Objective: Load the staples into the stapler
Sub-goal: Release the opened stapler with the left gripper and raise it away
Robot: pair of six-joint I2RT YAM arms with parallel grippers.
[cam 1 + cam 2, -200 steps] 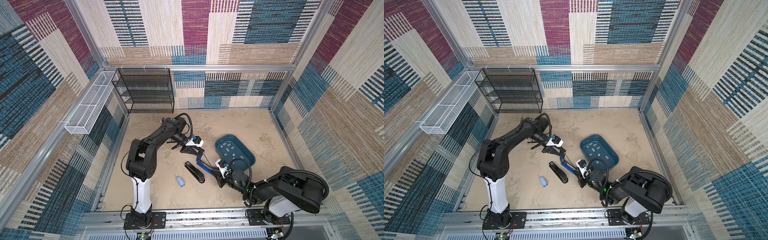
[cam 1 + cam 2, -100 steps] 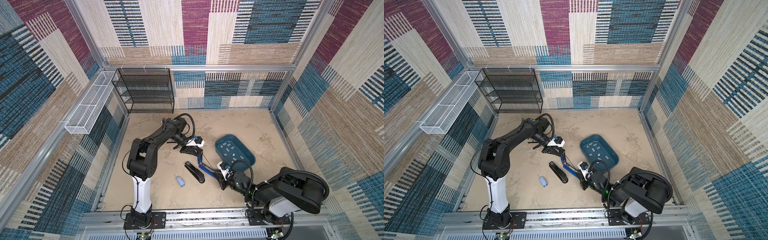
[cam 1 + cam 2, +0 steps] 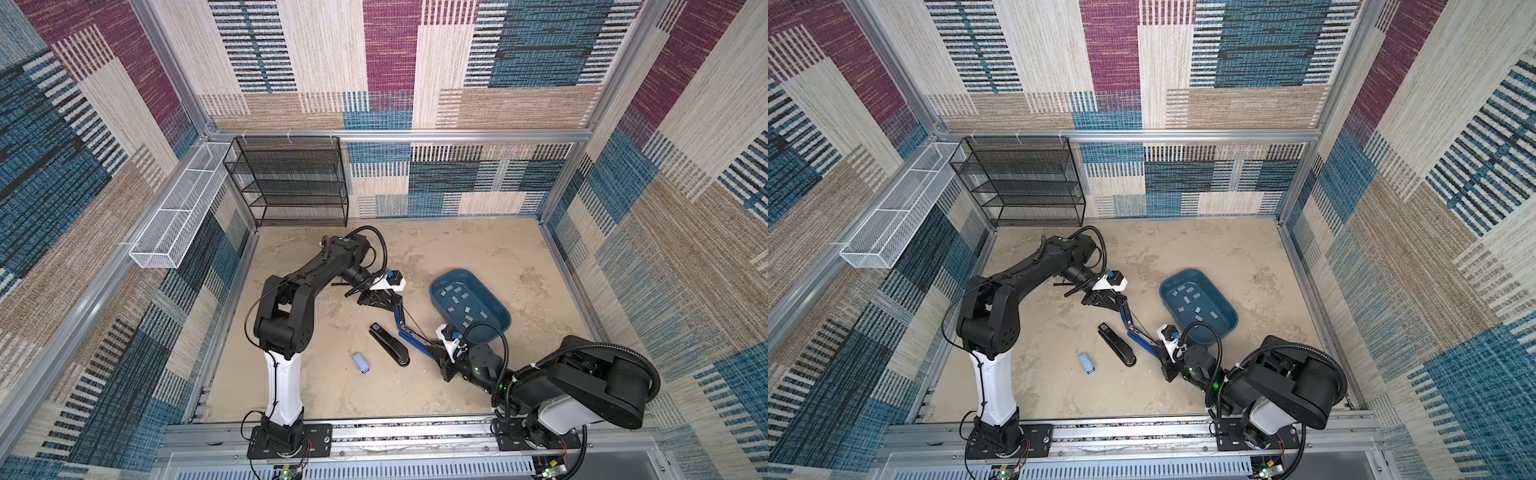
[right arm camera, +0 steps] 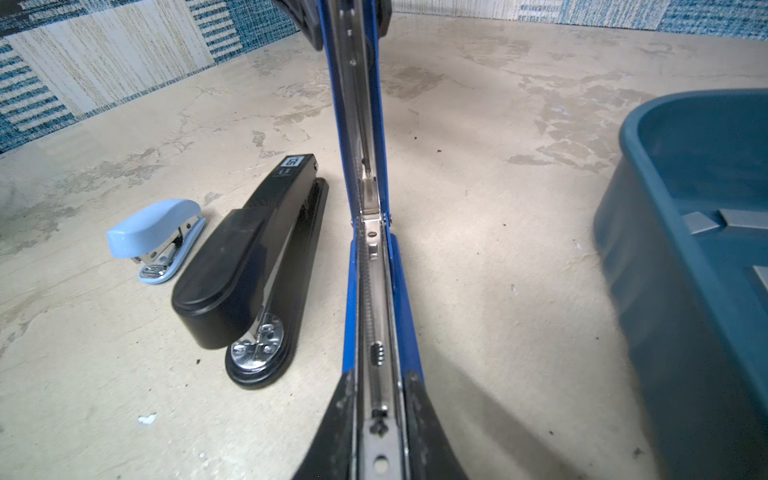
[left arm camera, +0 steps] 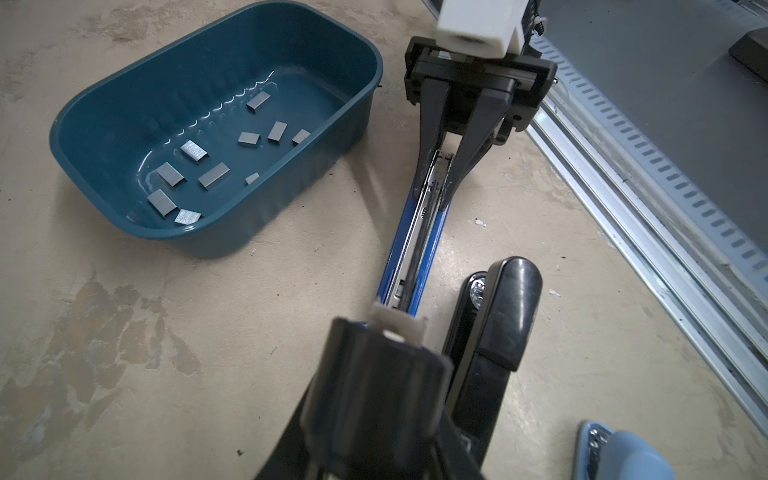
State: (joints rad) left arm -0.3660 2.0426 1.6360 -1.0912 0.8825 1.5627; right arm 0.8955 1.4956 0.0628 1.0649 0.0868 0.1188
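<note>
The blue stapler (image 3: 402, 322) (image 3: 1128, 318) is hinged open between my two grippers, with its bare metal magazine channel (image 4: 371, 266) showing. My left gripper (image 3: 394, 302) (image 3: 1119, 300) is shut on the raised cover end. My right gripper (image 4: 380, 401) (image 5: 436, 193) (image 3: 434, 351) is shut on the magazine end low by the floor. The staples (image 5: 214, 174) (image 3: 461, 300) (image 3: 1192, 300) lie as several small grey strips in the teal tub (image 5: 291, 187) (image 4: 685, 249) beside the stapler. In the left wrist view my own jaws are blurred.
A black stapler (image 3: 388, 344) (image 4: 249, 257) lies closed on the floor just left of the blue one. A small light-blue stapler (image 3: 360, 363) (image 4: 153, 232) sits to its left. A black mesh rack (image 3: 291, 183) stands at the back left wall.
Both grippers have moved slightly with the blue stapler held between them. Both grips stay the same.
</note>
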